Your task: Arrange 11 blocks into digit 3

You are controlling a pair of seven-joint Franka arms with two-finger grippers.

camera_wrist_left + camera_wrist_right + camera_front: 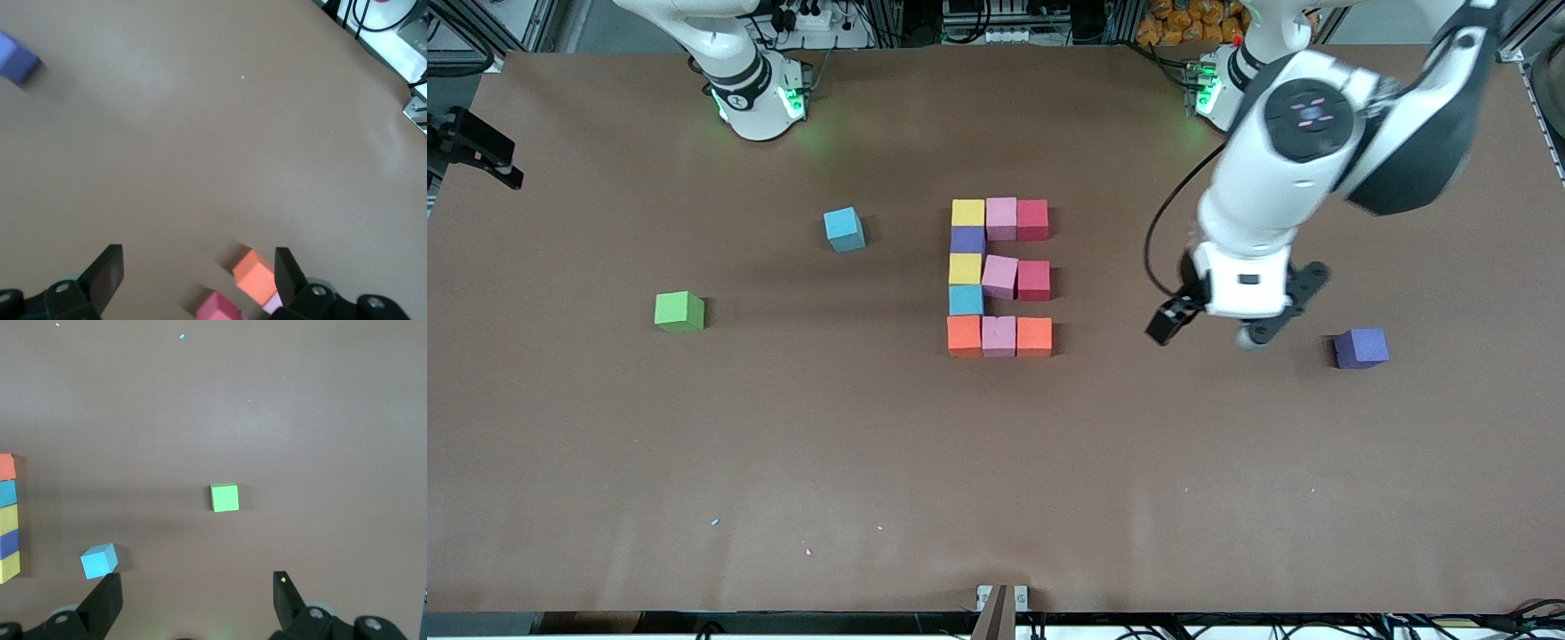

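Across the brown tabletop (996, 462), the digit 3 (1000, 277) sits at centre frame as an E-like cluster of eleven touching cubes, while three strays lie well apart: a purple cube (1360, 348) at right, a blue cube (844, 229) upper left of the figure and a green cube (679, 312) at left. Right of the figure, the left end effector (1209, 329) hangs fully open and empty over bare tabletop, and the right end effector (197, 603), seen at the far left edge of the front view, waits equally wide and empty. These cubes look light, stiff, matte and unlikely to slip, so I would pinch one across two flat parallel side faces.
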